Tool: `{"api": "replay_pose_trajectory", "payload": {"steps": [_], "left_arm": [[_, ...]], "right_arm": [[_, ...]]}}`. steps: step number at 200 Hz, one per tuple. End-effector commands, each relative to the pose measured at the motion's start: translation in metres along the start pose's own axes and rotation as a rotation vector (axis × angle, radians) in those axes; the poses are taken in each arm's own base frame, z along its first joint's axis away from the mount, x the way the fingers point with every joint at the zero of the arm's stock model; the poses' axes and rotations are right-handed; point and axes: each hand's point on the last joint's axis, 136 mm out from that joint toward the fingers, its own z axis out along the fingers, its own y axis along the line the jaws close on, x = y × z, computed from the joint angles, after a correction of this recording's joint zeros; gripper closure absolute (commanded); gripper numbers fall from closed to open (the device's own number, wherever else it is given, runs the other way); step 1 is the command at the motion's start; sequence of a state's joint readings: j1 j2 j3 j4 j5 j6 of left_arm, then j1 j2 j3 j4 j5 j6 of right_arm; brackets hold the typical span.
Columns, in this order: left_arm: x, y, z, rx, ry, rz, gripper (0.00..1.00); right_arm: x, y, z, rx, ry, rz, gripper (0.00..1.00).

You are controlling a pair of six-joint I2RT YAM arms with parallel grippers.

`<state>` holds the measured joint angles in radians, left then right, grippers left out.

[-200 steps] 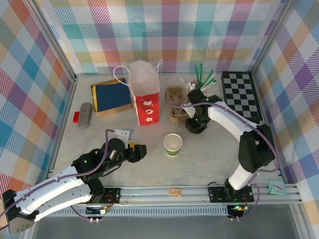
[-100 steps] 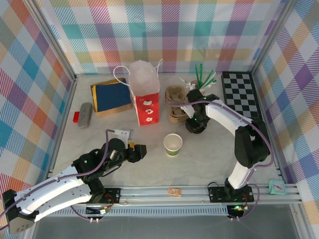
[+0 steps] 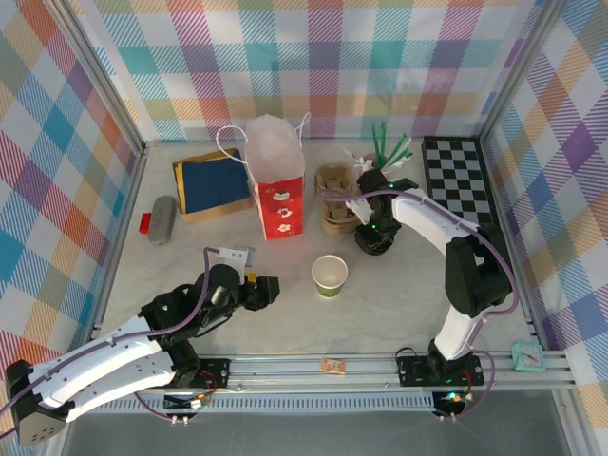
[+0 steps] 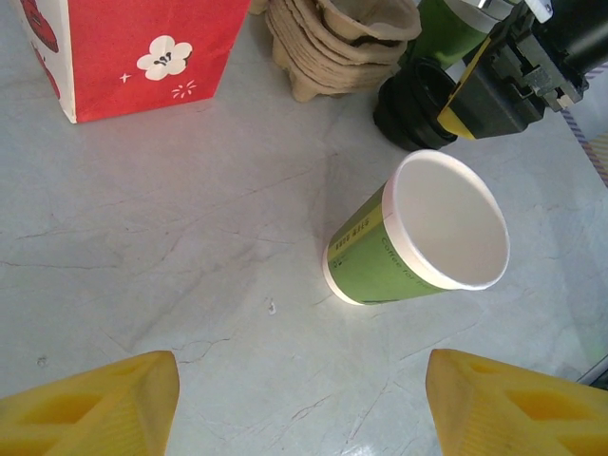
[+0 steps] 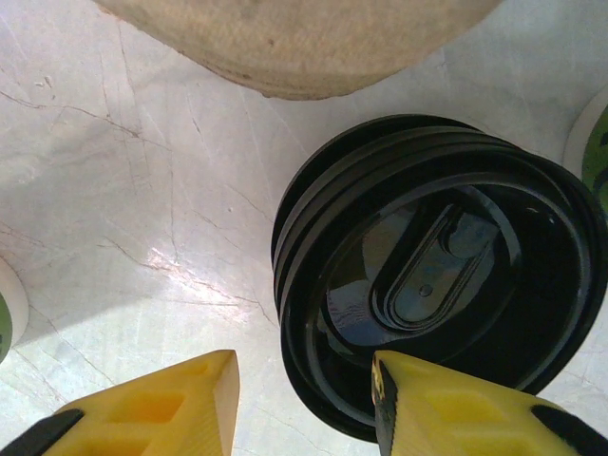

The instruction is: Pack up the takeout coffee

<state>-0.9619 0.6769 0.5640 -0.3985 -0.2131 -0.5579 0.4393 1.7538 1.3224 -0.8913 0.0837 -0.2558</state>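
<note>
Left claw part open, empty; lidless cup ahead of it on bench. Right claw part open, straddling rim of black lids, gripping nothing.

Pastel plaid fabric walls stand at 9, 12 and 3 o'clock around a pale grey marbled tabletop, evenly lit. A silver aluminium rail runs along 6 o'clock.

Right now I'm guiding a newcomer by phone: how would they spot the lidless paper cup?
Start at the red paper bag mid-table. In front of it, slightly right, stands the green paper cup by itself. Its open top shows a white, empty inside.
</note>
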Motion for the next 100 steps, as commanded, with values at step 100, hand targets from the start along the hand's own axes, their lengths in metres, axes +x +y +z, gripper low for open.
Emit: {"api": "replay_pose_trajectory", "payload": {"steps": [100], "left_arm": [[0.0059, 0.0056, 0.0018, -0.025, 0.004, 0.016, 0.3]], "right_arm": [[-0.0021, -0.0018, 0.0053, -0.004, 0.016, -0.012, 0.62]]}}
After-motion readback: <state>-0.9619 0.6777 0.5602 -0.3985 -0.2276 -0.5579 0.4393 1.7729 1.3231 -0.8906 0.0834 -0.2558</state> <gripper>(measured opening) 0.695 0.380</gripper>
